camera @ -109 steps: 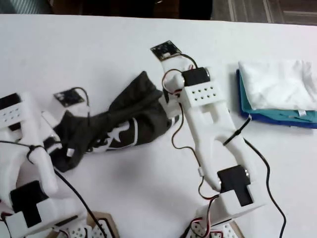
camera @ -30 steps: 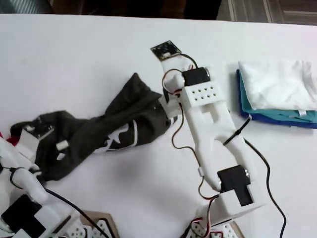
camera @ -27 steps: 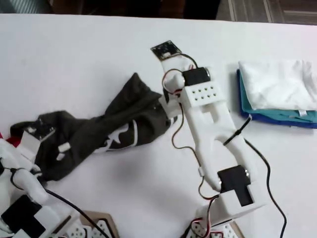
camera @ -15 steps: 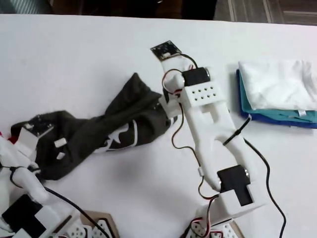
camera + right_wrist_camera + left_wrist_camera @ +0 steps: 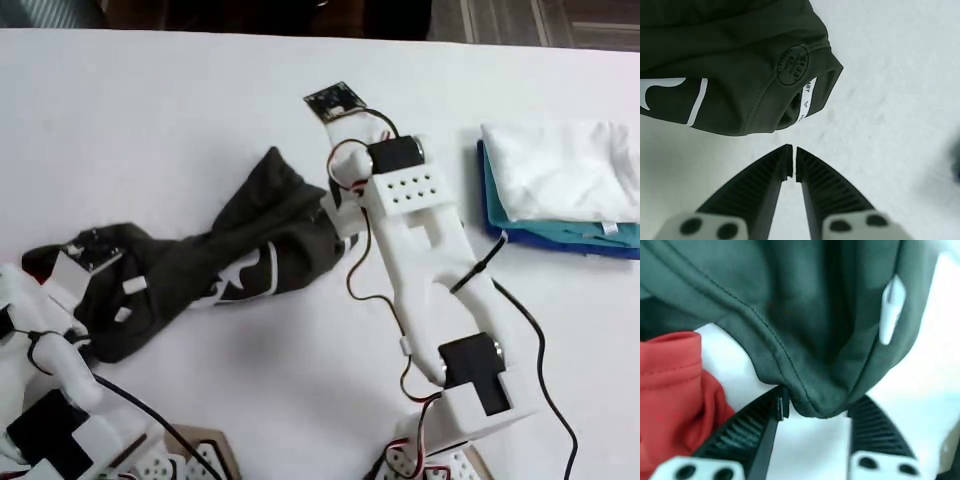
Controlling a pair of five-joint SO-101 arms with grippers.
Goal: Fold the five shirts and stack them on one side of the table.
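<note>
Dark charcoal-green cotton shirt with a white graphic (image 5: 230, 250) lies crumpled in a long diagonal rope across the white surface (image 5: 180, 110), unfolded, running from the left arm to the right arm.

Left end effector (image 5: 817, 412) – jaws wide apart, straddling a stitched hem fold of the shirt. The cloth sits in the gap but is not clamped. A bunched red cloth (image 5: 675, 385) lies just beside one finger, touching the dark shirt's edge.

Right end effector (image 5: 792, 160) – jaws closed to a thin slit, nothing between them. It sits on bare surface just beside the shirt's neck end, where a white neck label (image 5: 807, 97) shows.

In the high view the right arm (image 5: 420, 240) stretches over the surface, covers the shirt's right end, and lies between that shirt and the folded stack.

Stack at the right edge: white folded shirt (image 5: 560, 170) on top, teal folded shirt (image 5: 570, 233) under it, blue folded shirt (image 5: 488, 195) lowest. It is well apart from the dark shirt.

A loose black cable (image 5: 540, 350) trails beside the right arm's base.
</note>
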